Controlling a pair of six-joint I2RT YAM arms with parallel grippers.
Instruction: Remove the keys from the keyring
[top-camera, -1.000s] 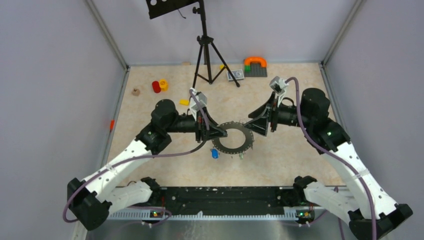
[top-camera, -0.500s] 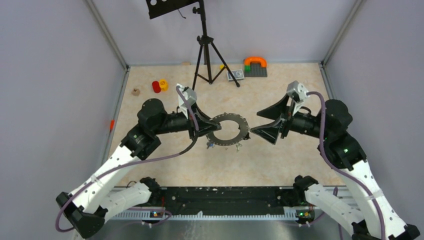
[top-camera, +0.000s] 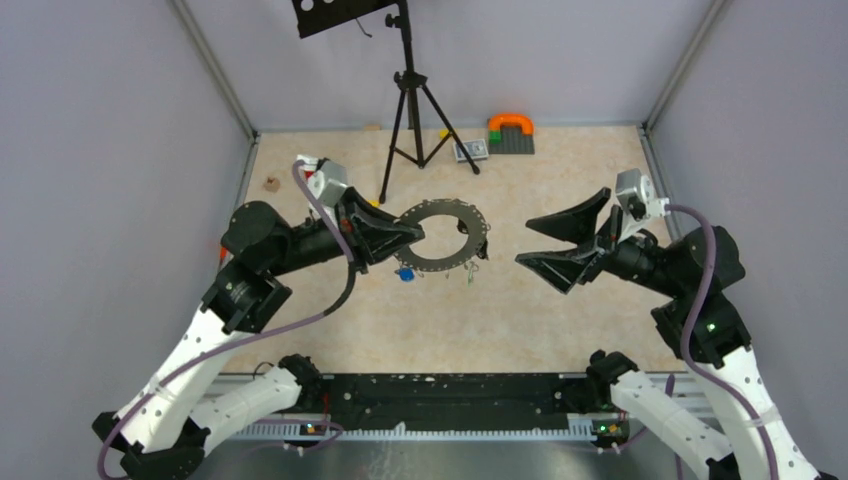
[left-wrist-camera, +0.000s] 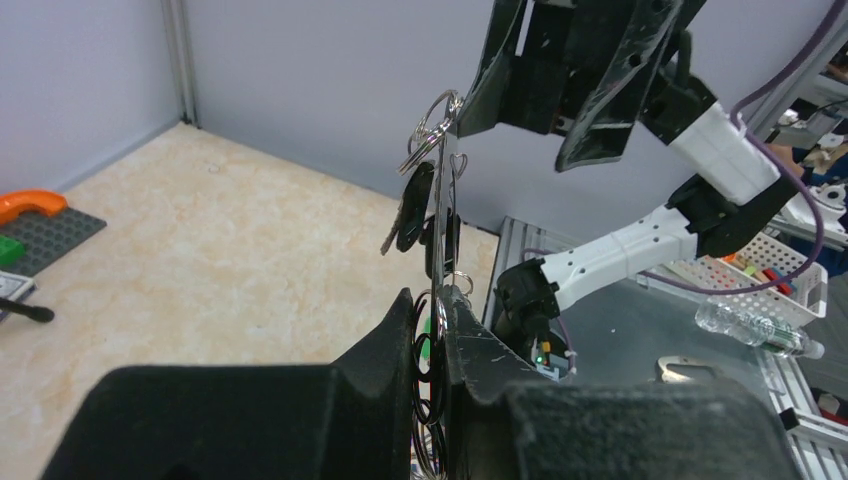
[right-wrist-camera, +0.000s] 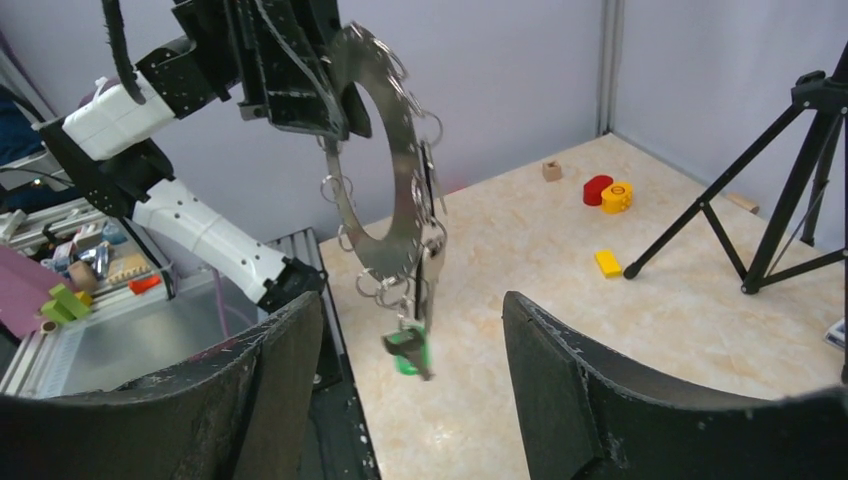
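Left fingers clamped on the large flat grey metal keyring (small silver keys dangling from it). Right fingers spread apart, well clear.

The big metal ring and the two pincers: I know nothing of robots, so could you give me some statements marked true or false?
1. The left pincer grips the keyring by its rim. True.
2. The right pincer holds a key. False: it is open, empty and apart from the ring.
3. The keyring lies flat on the table. False: it is held upright in the air.
4. A green-tagged key dangles from the ring. True.
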